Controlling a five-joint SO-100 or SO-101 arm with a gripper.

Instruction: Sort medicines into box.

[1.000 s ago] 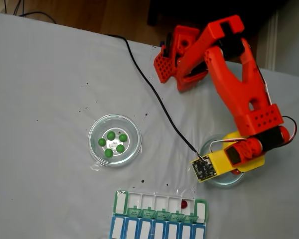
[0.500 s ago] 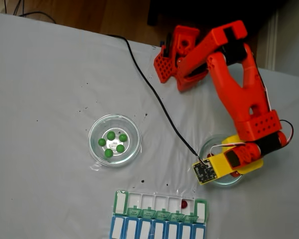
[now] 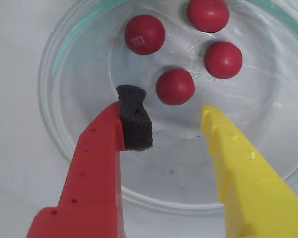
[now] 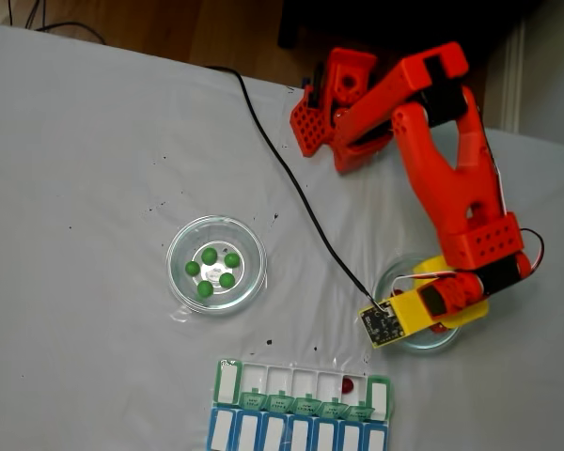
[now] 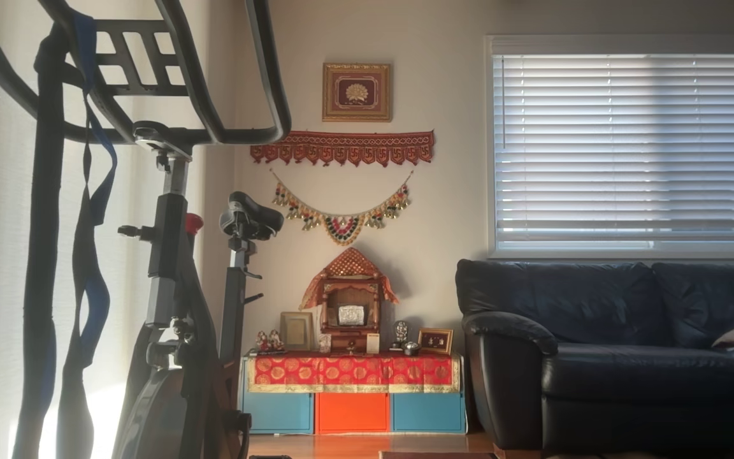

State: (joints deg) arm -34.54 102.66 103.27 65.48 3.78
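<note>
In the wrist view my gripper (image 3: 169, 106) hangs open inside a clear glass dish (image 3: 64, 124). Its red finger with a black foam pad (image 3: 135, 121) is on the left, the yellow finger (image 3: 238, 168) on the right. Several red medicines lie in the dish; the nearest one (image 3: 175, 86) sits just ahead of the gap between the fingertips, touching neither. In the fixed view the box (image 4: 228, 381) lies at the table's bottom edge with its lids open and one red medicine (image 4: 348, 384) in a compartment near its right end. Several green medicines (image 4: 215, 267) rest in the left glass dish (image 4: 177, 246).
The orange arm (image 4: 451, 178) reaches from its base (image 4: 334, 99) at the top down over the right dish (image 4: 387, 278). A black cable (image 4: 282, 164) crosses the table to the wrist. A blue-and-white organizer row (image 4: 296, 434) adjoins the box. The other view shows a room.
In the fixed view the wrist has shifted slightly left and down over the right dish. The medicines and the box have not moved.
</note>
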